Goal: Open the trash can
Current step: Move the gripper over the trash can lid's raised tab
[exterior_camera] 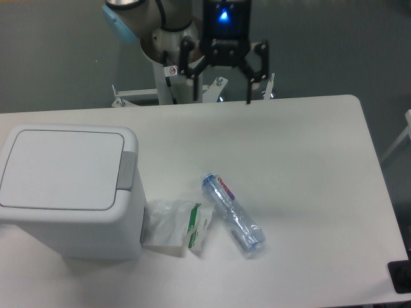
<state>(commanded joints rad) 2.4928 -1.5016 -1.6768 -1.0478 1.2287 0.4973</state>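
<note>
The trash can (70,192) sits at the surface's (308,160) left edge, lid shut; likely rigid, light plastic that may slide when pushed. The grey push tab (127,171) on the lid's right side looks the place to press (not grasp). The gripper (221,77) hangs at the far edge, jaws spread, empty.

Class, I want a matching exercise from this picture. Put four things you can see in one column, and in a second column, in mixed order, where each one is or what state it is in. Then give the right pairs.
Column 1
1. trash can
2. plastic bottle
3. gripper
4. tissue packet

Column 2
A. above the far edge of the table, fingers spread apart
B. lying on its side, right of the packet
C. at the left of the table, lid shut
D. lying right beside the bin's right wall

Pairs: 1-C, 2-B, 3-A, 4-D
</note>
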